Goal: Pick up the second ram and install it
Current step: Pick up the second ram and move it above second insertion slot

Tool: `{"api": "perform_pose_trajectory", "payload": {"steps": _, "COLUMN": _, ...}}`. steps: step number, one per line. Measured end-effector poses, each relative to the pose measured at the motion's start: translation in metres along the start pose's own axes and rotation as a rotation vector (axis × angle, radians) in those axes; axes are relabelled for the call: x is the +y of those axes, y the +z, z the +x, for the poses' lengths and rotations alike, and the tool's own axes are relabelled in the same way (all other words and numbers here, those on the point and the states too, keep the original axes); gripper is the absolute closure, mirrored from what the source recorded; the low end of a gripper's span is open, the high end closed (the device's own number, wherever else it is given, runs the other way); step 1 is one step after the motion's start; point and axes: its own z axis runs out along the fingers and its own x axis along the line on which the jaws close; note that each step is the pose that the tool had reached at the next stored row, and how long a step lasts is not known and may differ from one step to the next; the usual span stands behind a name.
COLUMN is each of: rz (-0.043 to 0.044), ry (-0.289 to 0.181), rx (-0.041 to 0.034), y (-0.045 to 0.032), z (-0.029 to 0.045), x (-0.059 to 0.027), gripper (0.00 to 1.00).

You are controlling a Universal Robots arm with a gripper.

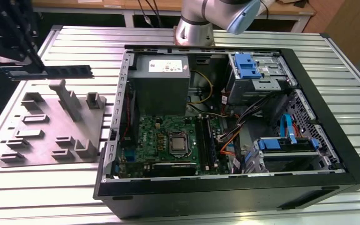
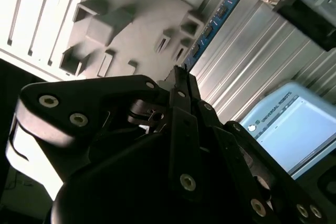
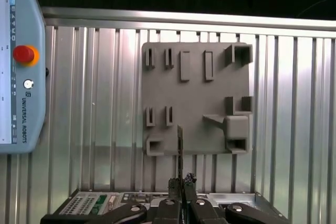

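The second ram (image 1: 69, 71) is a thin stick with dark chips, held level in the air above the grey fixture plate (image 1: 52, 126), at the exterior view's left of the open computer case (image 1: 305, 93). My black gripper (image 1: 30, 69) is shut on it near its middle. In the first wrist view the ram (image 3: 179, 148) shows edge-on, sticking out from between the fingertips (image 3: 173, 186) over the plate (image 3: 194, 98). In the second wrist view its blue-green edge (image 2: 215, 22) runs away from the gripper (image 2: 181, 80). The green motherboard (image 1: 158, 136) lies inside the case.
A grey power-supply box (image 1: 161, 79) sits in the case above the motherboard, with drive bays (image 1: 255, 70) and cables (image 1: 230, 140) at the exterior view's right. A teach pendant (image 3: 21, 72) lies on the ribbed metal table (image 1: 17, 168) near the plate. The arm's base (image 1: 196, 28) stands behind the case.
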Motion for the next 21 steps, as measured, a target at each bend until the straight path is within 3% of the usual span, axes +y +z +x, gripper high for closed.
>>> {"api": "perform_pose_trajectory", "payload": {"steps": 21, "rz": -0.0012, "ry": 0.0, "rx": -0.0001, "y": 0.003, "z": 0.0017, "x": -0.0952, "gripper": 0.87}}
